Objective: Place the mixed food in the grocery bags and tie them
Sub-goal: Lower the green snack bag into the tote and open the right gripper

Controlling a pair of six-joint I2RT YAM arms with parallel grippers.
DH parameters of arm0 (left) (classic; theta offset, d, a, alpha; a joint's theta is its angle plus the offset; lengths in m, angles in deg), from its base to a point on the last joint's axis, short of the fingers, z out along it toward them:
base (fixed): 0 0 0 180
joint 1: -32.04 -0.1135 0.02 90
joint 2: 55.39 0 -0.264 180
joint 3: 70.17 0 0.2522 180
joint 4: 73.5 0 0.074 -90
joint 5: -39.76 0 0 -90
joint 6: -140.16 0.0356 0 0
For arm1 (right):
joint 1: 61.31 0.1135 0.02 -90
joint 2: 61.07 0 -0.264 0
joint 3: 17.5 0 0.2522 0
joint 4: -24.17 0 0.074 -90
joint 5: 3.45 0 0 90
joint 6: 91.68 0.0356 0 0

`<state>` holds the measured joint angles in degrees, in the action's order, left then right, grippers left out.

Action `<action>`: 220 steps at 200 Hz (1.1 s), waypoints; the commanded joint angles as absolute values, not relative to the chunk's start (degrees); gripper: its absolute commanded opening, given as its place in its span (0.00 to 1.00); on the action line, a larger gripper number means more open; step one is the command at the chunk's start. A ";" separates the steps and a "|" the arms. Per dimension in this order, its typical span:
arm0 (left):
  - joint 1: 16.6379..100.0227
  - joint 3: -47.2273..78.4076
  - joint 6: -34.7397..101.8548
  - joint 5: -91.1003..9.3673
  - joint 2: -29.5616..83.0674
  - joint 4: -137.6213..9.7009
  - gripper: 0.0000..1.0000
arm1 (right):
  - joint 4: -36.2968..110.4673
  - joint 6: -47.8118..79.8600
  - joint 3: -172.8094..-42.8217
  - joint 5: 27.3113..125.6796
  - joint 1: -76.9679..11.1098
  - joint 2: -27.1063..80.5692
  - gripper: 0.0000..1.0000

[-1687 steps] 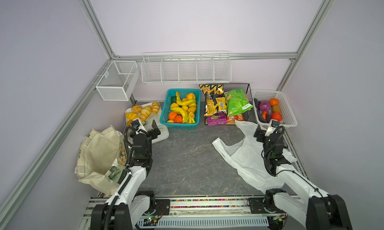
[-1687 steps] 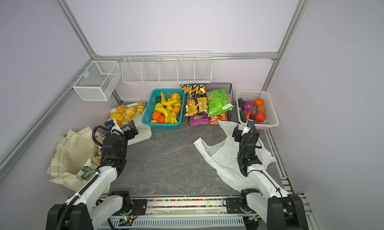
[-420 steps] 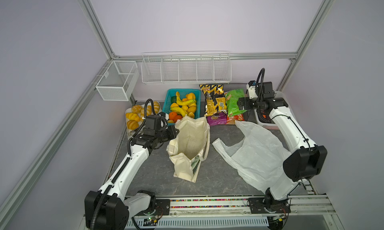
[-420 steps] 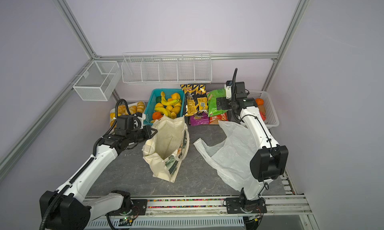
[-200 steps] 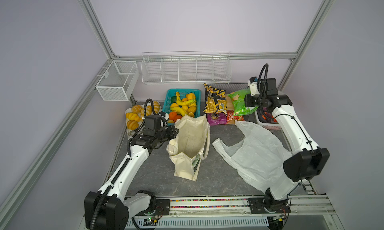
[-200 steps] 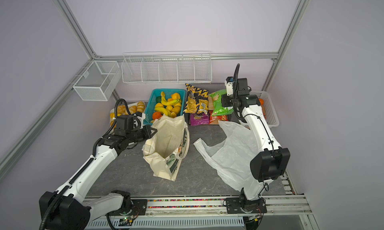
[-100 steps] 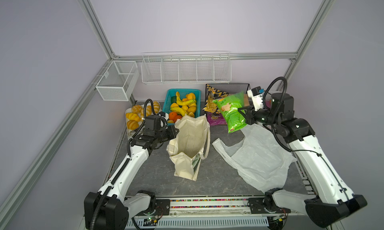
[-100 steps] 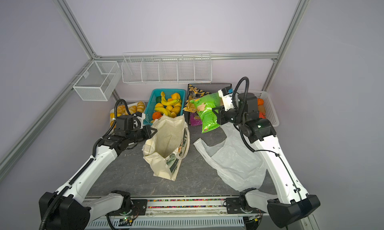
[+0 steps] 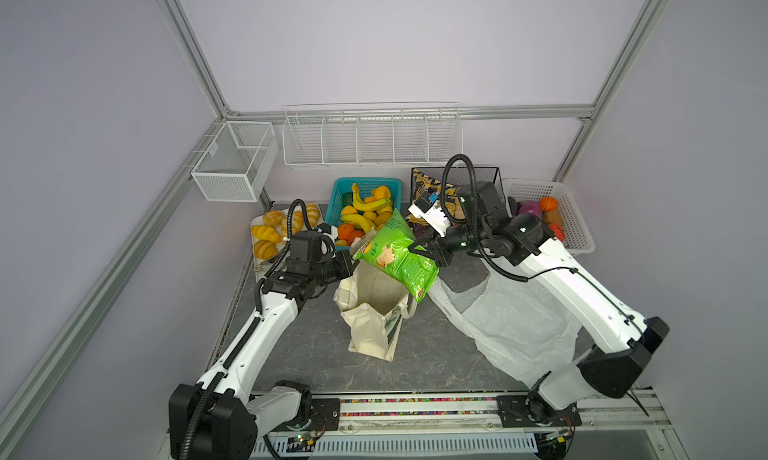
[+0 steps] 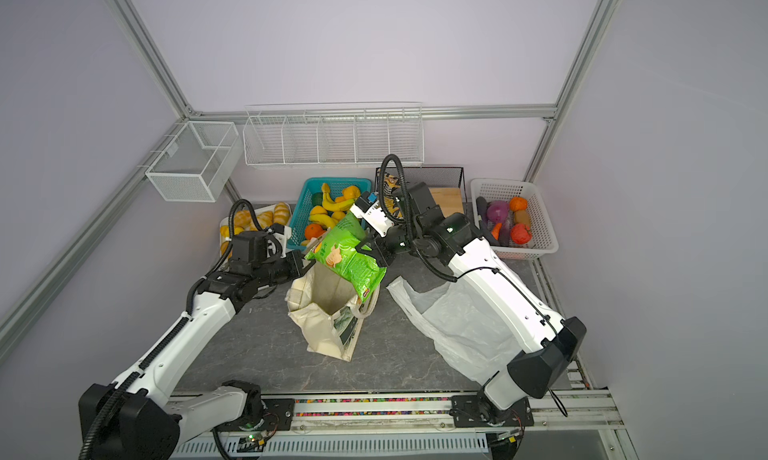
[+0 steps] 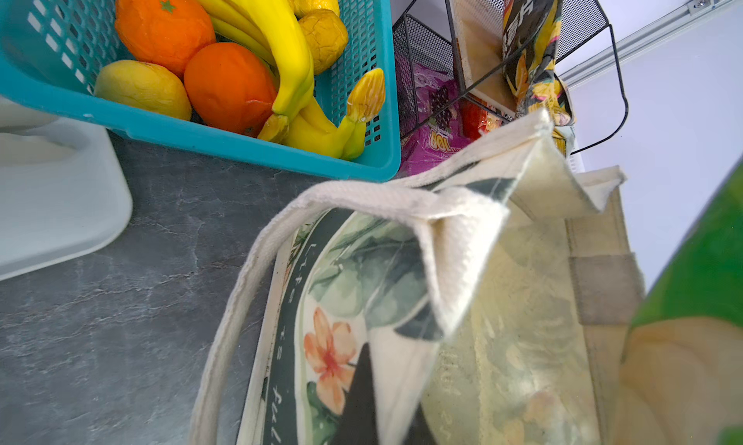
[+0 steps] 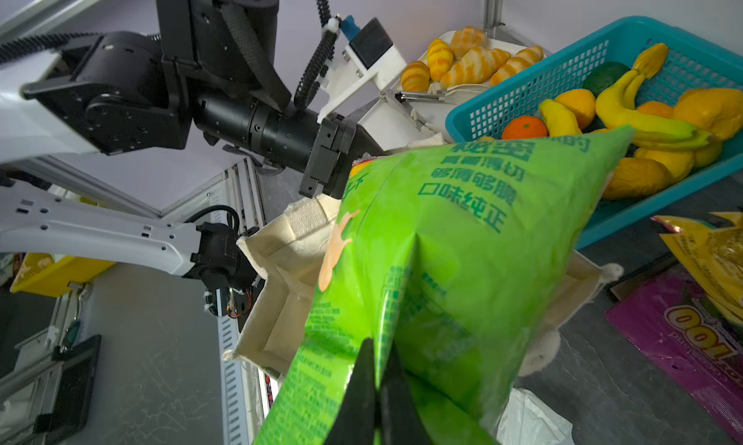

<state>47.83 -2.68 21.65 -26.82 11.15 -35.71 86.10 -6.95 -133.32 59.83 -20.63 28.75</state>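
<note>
At centre-left of both top views, your left gripper (image 9: 351, 266) is clenching the left rim of the cream canvas tote (image 9: 370, 329). The tote is standing on the dark tabletop at centre frame with its mouth gaping open.

Right above that mouth, the bright green snack bag (image 9: 395, 258) is hanging tilted. Its lower corner is overlapping the tote's right edge, and the bag is not yet inside.

Your right gripper (image 9: 417, 249) is reaching in from the right. In the right wrist view it is pinching the green bag's back seam, jaws tight together on it.

Further right, the black-and-yellow zigzag snack bag (image 9: 427, 184) is standing in the black wire rack (image 9: 486, 175) at upper centre. The white plastic carrier bag (image 9: 511, 316) is lying spread out beneath your right arm. At far right, the orange-red round vegetable (image 10: 520, 233) is sitting in the white basket (image 10: 530, 252).
</note>
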 commanded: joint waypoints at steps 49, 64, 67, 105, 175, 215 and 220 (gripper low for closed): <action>47.77 -3.05 20.33 -24.54 6.98 -42.28 0.00 | 115.78 -24.16 -148.58 85.92 -14.78 38.20 0.06; 47.76 -3.68 19.30 -22.64 6.27 -44.56 0.00 | 118.10 -25.02 -151.02 89.79 -13.96 40.77 0.06; 47.77 -3.91 18.96 -22.10 6.13 -45.23 0.00 | 118.57 -25.12 -151.73 89.95 -13.78 41.54 0.06; 48.04 -7.31 16.45 -18.47 5.95 -50.88 0.00 | 123.30 -25.37 -164.04 85.39 -11.54 53.45 0.06; 48.39 -11.29 12.52 -18.51 6.11 -55.48 0.00 | 122.44 -26.12 -169.98 65.26 -10.70 61.94 0.06; 48.39 -12.76 9.33 -15.18 6.40 -60.43 0.00 | 114.12 -20.80 -168.54 58.43 -12.15 60.73 0.13; 48.28 -13.08 8.87 -14.81 6.18 -61.14 0.00 | 112.55 -18.84 -168.32 58.74 -12.77 60.54 0.16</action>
